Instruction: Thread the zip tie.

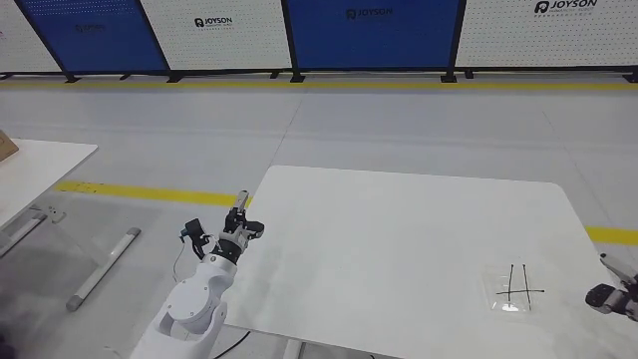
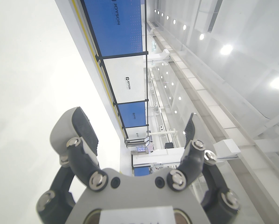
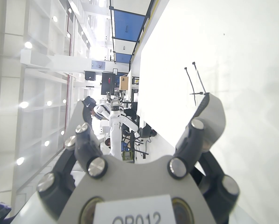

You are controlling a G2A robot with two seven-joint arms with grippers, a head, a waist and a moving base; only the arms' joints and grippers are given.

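The zip ties (image 1: 518, 290) are thin and black, two side by side and one across them, on the bench (image 1: 399, 249) at the lower right of the top view. My left pincer (image 2: 137, 122) is released, at the bench's left edge. My right pincer (image 3: 145, 101) is released too, near them at the right edge.

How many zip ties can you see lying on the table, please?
3, together on the table, right front corner: first zip tie, second zip tie beside it, third zip tie lying across both.

Black zip ties (image 1: 518, 290), white table (image 1: 399, 249), blue-and-white dotted panels (image 1: 399, 35), yellow floor stripe (image 1: 150, 192)
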